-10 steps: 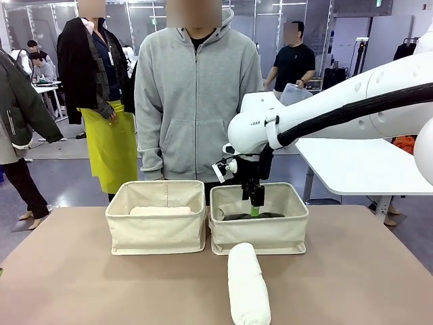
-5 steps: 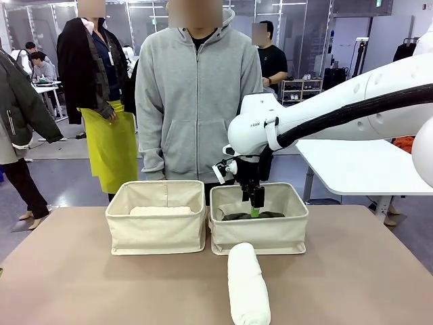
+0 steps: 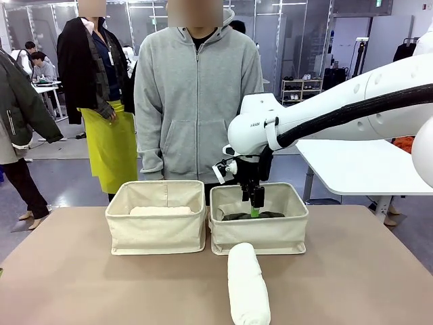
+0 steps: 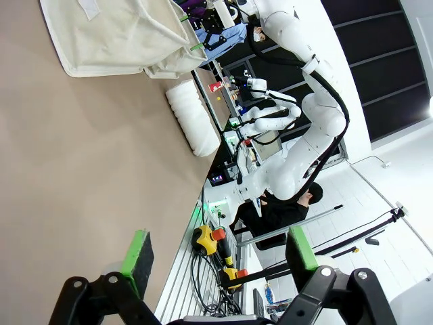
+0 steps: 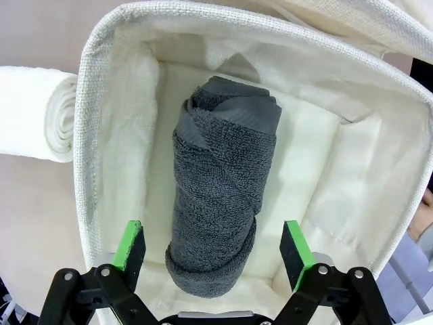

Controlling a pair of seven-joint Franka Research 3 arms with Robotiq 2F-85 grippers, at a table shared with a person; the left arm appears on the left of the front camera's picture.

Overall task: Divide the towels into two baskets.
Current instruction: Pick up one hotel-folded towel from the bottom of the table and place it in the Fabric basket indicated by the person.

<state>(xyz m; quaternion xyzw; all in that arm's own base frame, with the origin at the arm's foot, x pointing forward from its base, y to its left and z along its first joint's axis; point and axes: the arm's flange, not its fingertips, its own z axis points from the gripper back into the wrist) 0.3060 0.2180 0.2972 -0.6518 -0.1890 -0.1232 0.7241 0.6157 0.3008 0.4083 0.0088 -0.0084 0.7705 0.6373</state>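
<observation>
Nothing on the table has been shifted over the last second, and the right gripper is seen at the same spot inside the right basket; a change is seen among the people in the background. The right gripper is held pointing down into that basket, its jaws spread wide and released, with the dark grey towel lying lengthwise between the green pads but not pinched by them. In the front view this grey roll is seen low on the basket floor.

A pale rolled towel is seen lying across the left basket, its colour not clearly told. The two cream baskets are set side by side, with a small gap between them. The white towel is laid on the tan table in front of the right basket, one end close to its near wall.

In the left wrist view the left gripper is shown with its jaws wide apart and nothing between them, well apart from the white towel and the baskets. A person in a grey hoodie is stood behind the baskets.
</observation>
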